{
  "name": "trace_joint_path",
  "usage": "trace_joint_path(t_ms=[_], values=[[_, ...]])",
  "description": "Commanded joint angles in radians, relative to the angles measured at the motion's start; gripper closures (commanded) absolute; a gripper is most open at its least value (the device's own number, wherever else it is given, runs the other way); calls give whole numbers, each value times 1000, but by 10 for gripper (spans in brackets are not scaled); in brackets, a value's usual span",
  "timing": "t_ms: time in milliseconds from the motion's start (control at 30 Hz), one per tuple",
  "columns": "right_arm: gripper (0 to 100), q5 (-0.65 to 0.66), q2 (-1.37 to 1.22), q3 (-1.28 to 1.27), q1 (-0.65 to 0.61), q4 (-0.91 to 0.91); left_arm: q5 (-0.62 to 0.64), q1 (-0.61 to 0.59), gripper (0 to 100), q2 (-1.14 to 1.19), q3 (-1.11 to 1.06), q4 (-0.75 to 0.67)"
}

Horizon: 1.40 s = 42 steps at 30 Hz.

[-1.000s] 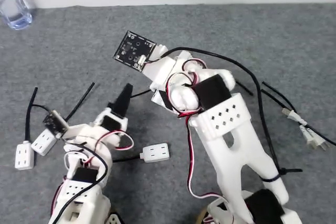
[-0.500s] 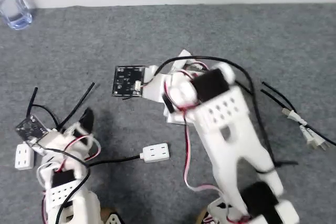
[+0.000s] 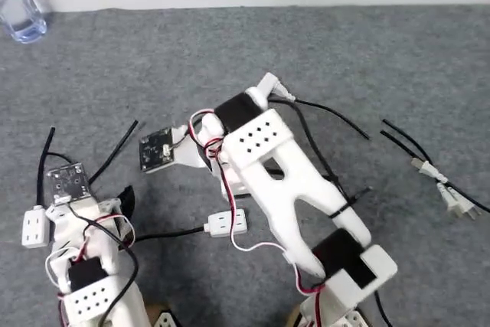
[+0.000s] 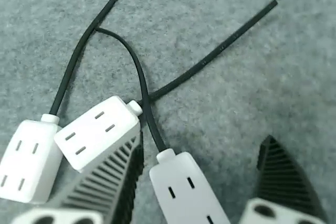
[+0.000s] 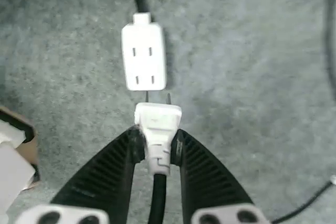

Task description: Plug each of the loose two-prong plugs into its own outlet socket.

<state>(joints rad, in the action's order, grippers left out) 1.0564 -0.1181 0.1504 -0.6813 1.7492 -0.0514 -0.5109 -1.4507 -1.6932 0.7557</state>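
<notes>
Note the right gripper with jaws clamped on the white moulded two-prong plug, at the narrow rear of the plug body, with the black plug cord running back between the fingers. Treat the step in hand as insertion into the white rectangular plastic outlet socket, flat on the grey carpeted table with slots facing up. Note the two blade tips just short of the near end of the outlet socket, apart from it. Raise the blades over the nearer slot pair, square both to the slots, then press straight along the slot axis, loading the carpet beneath and preventing a skid of the loose body. Avoid twist in the clamp; expect a jam from any tilted blade. End the push at full seating of the plug face.

Note the left gripper with jaws apart, straddling a second white socket, with a third white socket just beside one finger and a fourth white socket next to that.

Identify the held plug by a squat white body, flared toward the face, and two thin metal blades. Identify the outlet socket by rounded corners, two slot pairs in line and a black lead at the far end. In the high view, locate the outlet socket close beside the right arm, and the remaining loose plugs well apart on the arm's other side, on thin black leads.
</notes>
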Motion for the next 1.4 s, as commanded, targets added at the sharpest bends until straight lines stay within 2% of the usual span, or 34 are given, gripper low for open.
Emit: trace_joint_path(t_ms=[0,267,433,1367], values=[[990,9,8,-54,-5,-21,-26,2,670,-143,2,87],[990,8,90,-327,-12,-203,-28,-2,670,-376,8,311],[990,11,122,-371,-12,-259,-29,-2,670,-368,8,310],[990,89,12,-305,-4,-272,-29,-2,670,-368,8,311]])
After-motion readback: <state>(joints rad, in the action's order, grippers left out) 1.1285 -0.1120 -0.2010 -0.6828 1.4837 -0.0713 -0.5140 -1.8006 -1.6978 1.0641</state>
